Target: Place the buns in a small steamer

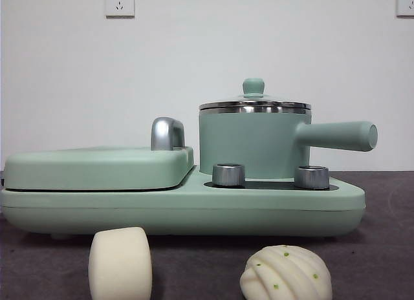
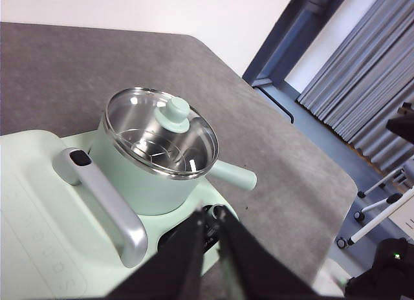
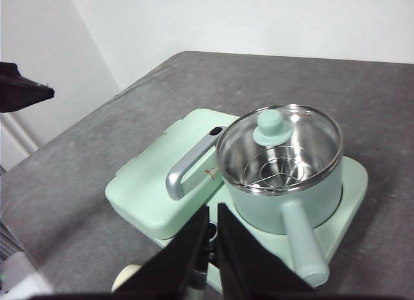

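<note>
Two cream-white buns lie on the grey table in front of the appliance: a smooth rounded block [image 1: 120,264] on the left and a ridged dome with green specks [image 1: 286,274] on the right. The small steamer [image 1: 252,141] is a mint-green pot that stands on the right of the base, its glass lid on and its long handle pointing right. It also shows in the wrist views, steamer [image 2: 139,183] and steamer [image 3: 291,213]. My left gripper [image 2: 208,213] and right gripper [image 3: 213,208] hang high above the appliance, both shut and holding nothing. Neither shows in the front view.
A flat mint-green griddle plate [image 1: 97,167] with a chrome handle [image 1: 167,133] fills the left of the shared base [image 1: 194,209]. Two steel knobs [image 1: 228,174] sit in front of the pot. The table edge [image 2: 310,248] drops off beyond the pot's handle.
</note>
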